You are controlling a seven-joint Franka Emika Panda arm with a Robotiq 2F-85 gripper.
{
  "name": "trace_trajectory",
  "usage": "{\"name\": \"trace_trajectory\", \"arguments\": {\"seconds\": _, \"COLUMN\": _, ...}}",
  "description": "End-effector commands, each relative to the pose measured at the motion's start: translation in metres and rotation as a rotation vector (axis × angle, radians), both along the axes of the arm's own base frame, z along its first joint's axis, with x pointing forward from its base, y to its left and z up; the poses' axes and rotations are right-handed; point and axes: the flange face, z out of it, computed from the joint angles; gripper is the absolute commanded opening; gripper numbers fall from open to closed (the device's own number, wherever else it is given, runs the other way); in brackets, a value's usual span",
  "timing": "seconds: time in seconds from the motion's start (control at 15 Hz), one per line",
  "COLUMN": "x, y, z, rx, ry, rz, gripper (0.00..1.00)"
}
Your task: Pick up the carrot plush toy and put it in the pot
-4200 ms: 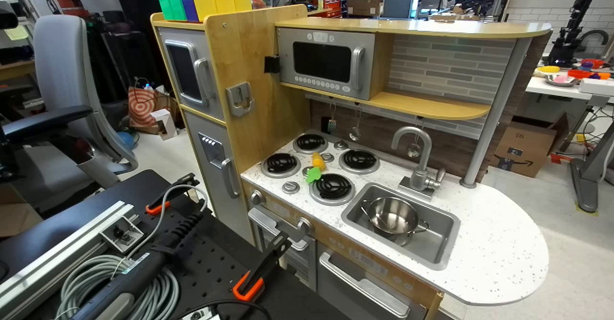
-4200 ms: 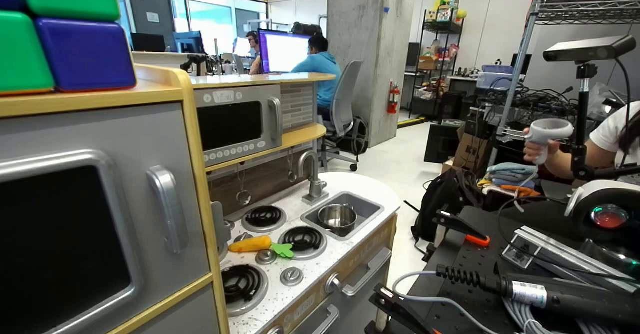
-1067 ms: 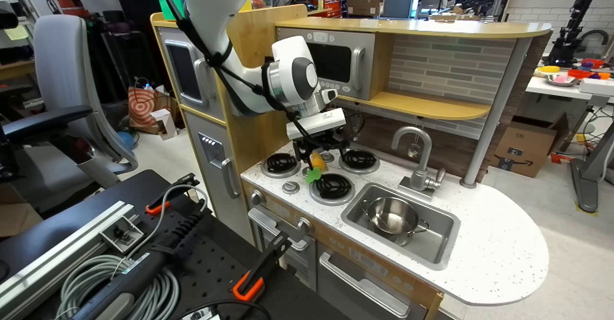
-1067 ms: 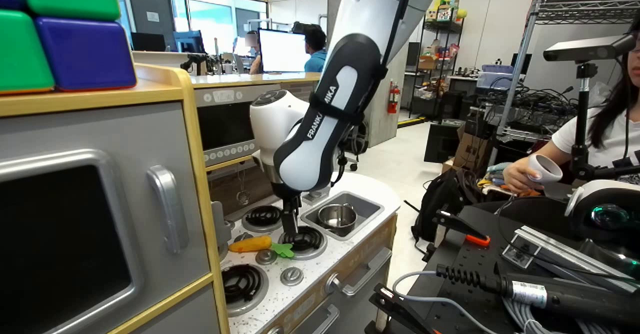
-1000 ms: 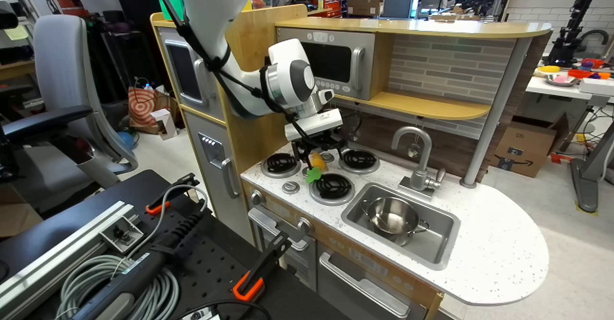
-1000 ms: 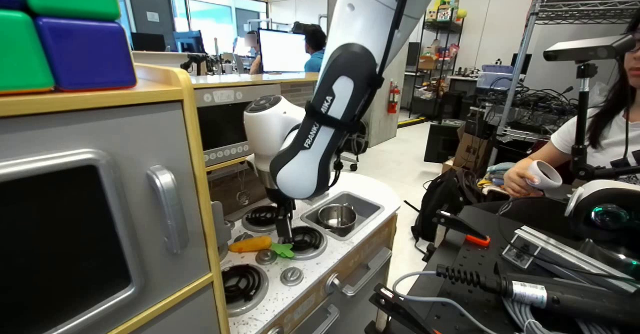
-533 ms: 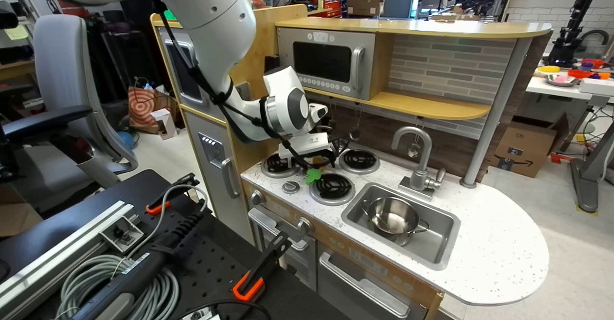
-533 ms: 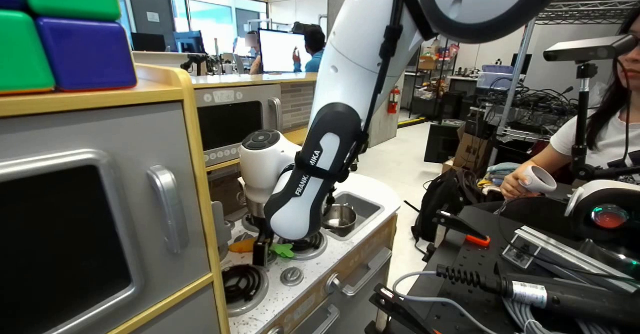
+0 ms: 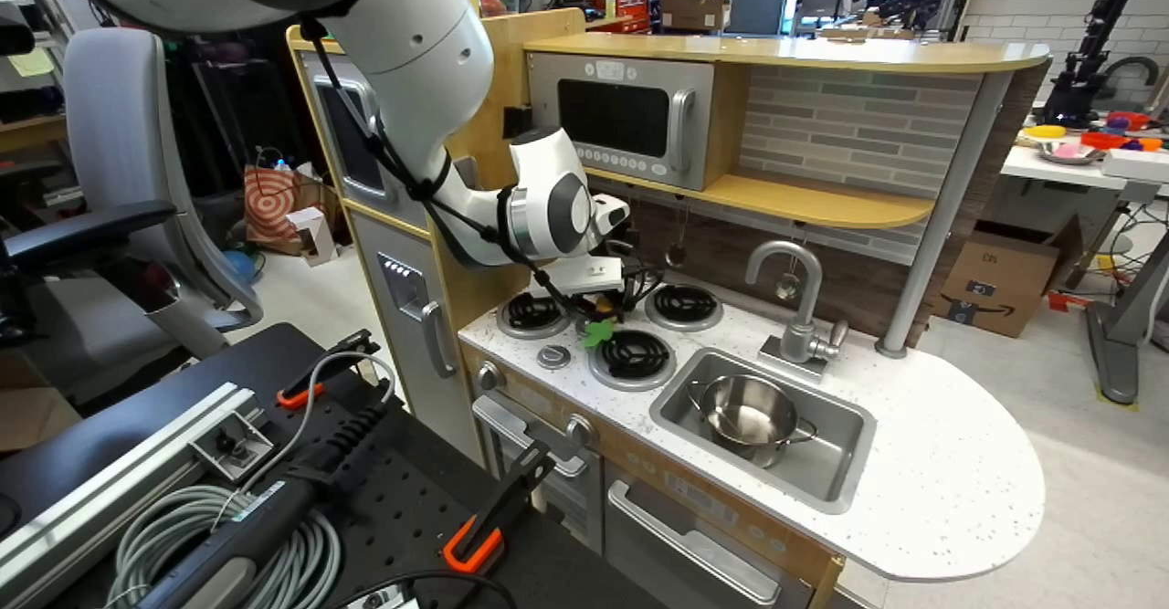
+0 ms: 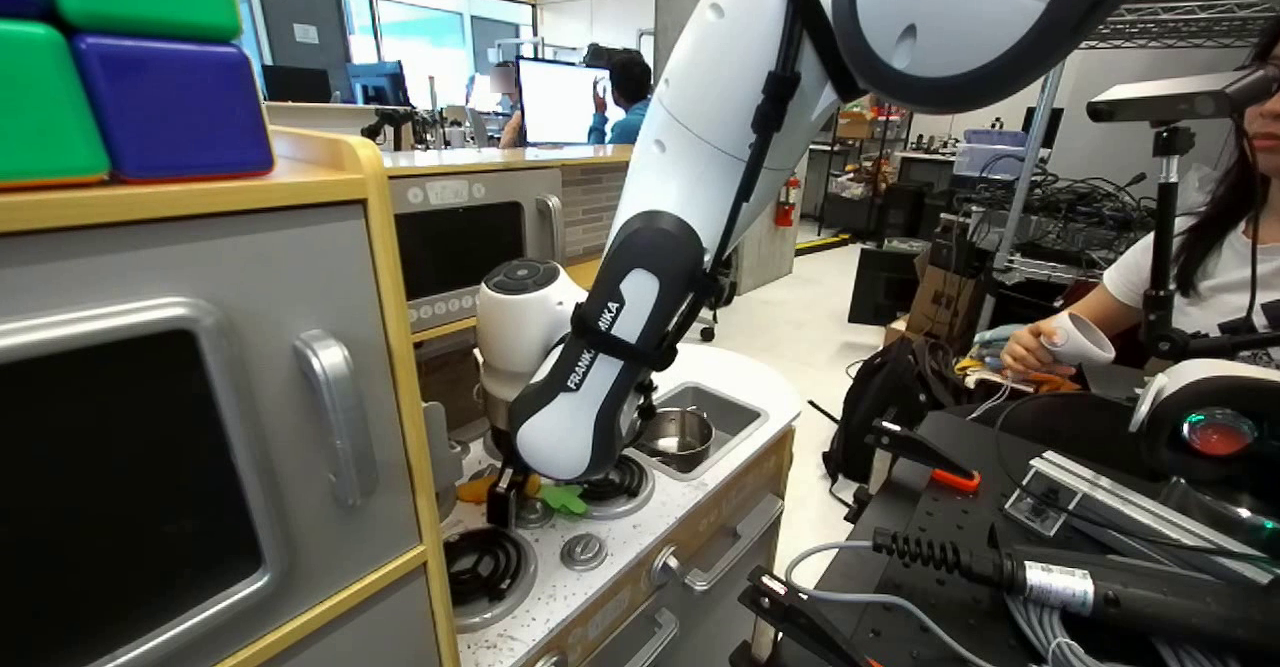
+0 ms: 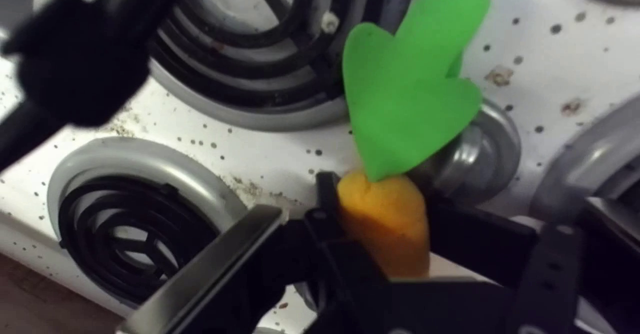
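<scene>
Within the end effector [image 11: 379, 196], carrot plush toy [image 11: 399, 123], jaws closed against its orange sides

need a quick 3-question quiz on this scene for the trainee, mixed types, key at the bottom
1. Short answer: what does the pot sit in?
2. True or false: the carrot plush toy is already inside the pot.
3. Multiple choice: in the wrist view, what does the end effector straddle?
A) the faucet
B) the carrot plush toy
C) the pot

Key
1. The grey sink.
2. False; it is over by the stove burners, outside the pot.
3. B
</scene>
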Motion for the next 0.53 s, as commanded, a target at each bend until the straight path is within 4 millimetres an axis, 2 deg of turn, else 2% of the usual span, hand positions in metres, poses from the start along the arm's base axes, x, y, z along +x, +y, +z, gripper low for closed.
{"name": "trace_trajectory", "arguments": {"seconds": 0.0, "x": 0.019, "y": -0.003, "z": 0.003, "rx": 0.076, "ry": -0.081, "rz": -0.028, "gripper": 0.12}}
{"name": "trace_trajectory", "arguments": {"seconds": 0.07, "x": 0.022, "y": -0.005, "z": 0.008, "rx": 0.099, "ry": -0.089, "rz": -0.045, "gripper": 0.04}}
{"name": "trace_trajectory", "arguments": {"seconds": 0.13, "x": 0.023, "y": -0.007, "z": 0.012, "rx": 0.114, "ry": -0.089, "rz": -0.064, "gripper": 0.00}}
{"name": "trace_trajectory", "arguments": {"seconds": 0.2, "x": 0.024, "y": -0.009, "z": 0.017, "rx": 0.132, "ry": -0.088, "rz": -0.085, "gripper": 0.04}}
{"name": "trace_trajectory", "arguments": {"seconds": 0.33, "x": 0.019, "y": -0.022, "z": 0.027, "rx": 0.134, "ry": -0.038, "rz": -0.136, "gripper": 0.02}}
{"name": "trace_trajectory", "arguments": {"seconds": 0.47, "x": 0.008, "y": -0.051, "z": 0.032, "rx": 0.082, "ry": 0.046, "rz": -0.225, "gripper": 0.04}}
